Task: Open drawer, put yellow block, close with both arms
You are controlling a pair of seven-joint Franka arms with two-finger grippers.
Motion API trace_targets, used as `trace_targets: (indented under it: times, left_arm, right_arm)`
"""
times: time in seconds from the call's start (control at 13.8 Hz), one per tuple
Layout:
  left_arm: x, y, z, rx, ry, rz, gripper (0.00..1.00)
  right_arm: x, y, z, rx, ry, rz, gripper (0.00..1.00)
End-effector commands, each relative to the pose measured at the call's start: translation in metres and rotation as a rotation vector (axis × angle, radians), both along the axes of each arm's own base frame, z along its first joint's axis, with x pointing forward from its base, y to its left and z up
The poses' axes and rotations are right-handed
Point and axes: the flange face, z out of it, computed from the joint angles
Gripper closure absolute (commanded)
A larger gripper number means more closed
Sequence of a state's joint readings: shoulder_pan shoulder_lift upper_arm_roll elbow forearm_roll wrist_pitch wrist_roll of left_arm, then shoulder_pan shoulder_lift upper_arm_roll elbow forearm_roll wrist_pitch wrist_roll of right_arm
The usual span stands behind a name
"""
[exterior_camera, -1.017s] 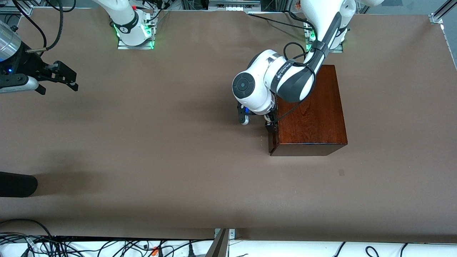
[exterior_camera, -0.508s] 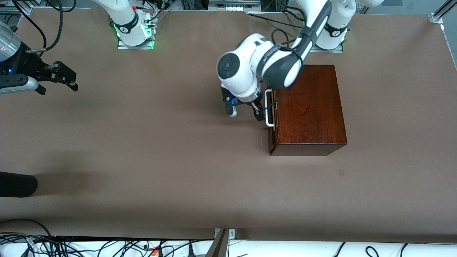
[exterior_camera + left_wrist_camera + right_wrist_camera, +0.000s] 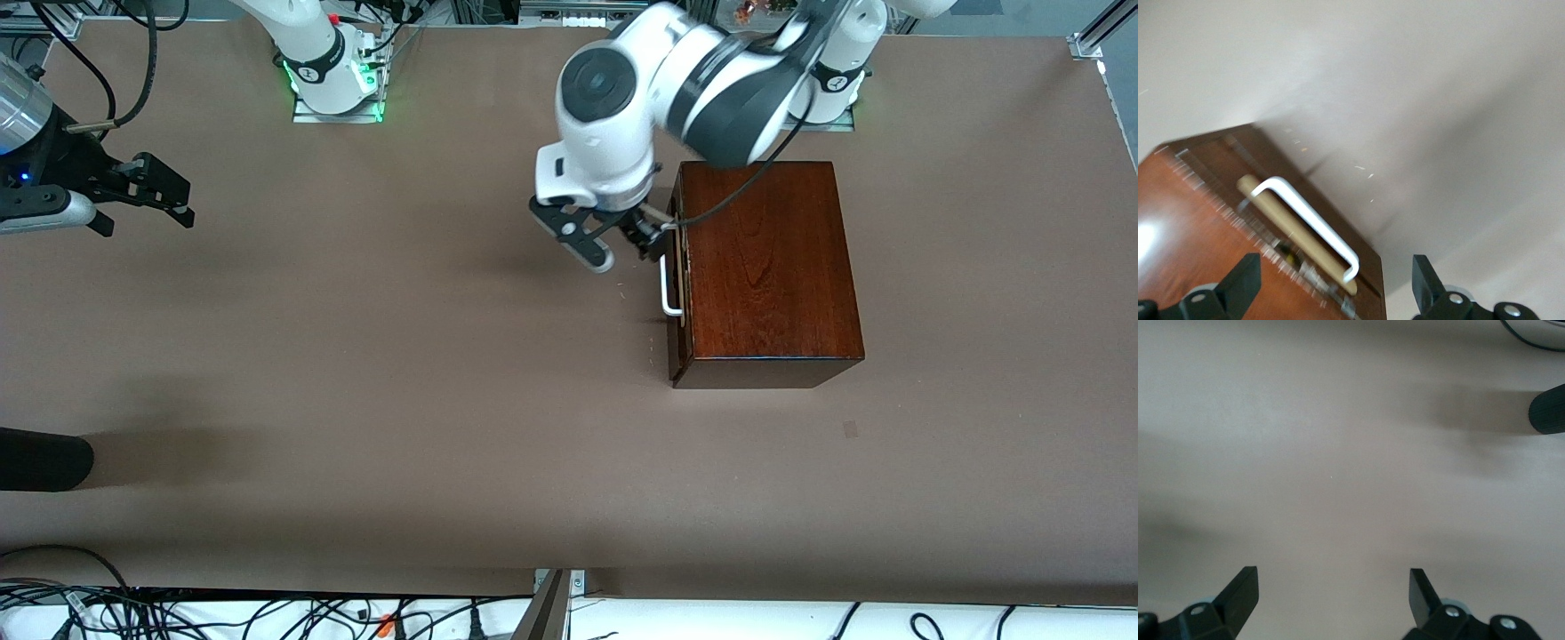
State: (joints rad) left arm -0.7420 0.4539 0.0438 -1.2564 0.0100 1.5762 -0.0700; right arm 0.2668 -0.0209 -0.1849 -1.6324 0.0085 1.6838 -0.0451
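Brown worktop [image 3: 373,373] spreads wide before you, bare but for the dark mahogany box [image 3: 769,267] toward the left arm's end. Your left arm reaches over it, the left gripper [image 3: 613,242] hanging just beside the drawer [image 3: 677,267] front, fingers spread and holding nothing, rising away from the white handle [image 3: 667,289]. The drawer looks shut or nearly so; its front faces the right arm's end, handle bar running along the box's long side. Your right gripper [image 3: 147,191] waits at the other end, fingers apart, empty. No yellow block is visible.
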Motion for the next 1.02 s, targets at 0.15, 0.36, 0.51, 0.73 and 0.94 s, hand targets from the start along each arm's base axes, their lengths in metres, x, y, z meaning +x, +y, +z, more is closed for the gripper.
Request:
trace_targets:
  times: [0.15,0.36,0.51,0.73,0.94]
  left_arm:
    - [0.032,0.095,0.056,0.004,-0.008,0.297,0.00]
    - [0.042,0.158,0.091,0.008,-0.004,0.390,0.00]
    - [0.051,0.199,0.101,0.015,0.004,0.455,0.00]
    - [0.059,0.245,0.116,-0.001,-0.007,0.583,0.00]
    - [0.068,0.281,0.119,-0.005,-0.010,0.680,0.00]
  right_arm:
    - [0.002,-0.001,0.004,0.007,-0.008,-0.009,0.00]
    - [0.002,-0.001,0.003,0.007,-0.007,-0.009,0.00]
    - [0.002,-0.001,0.003,0.007,-0.007,-0.009,0.00]
    - [0.002,-0.001,0.003,0.007,-0.007,-0.009,0.00]
    - [0.002,0.000,0.003,0.007,-0.007,-0.008,0.00]
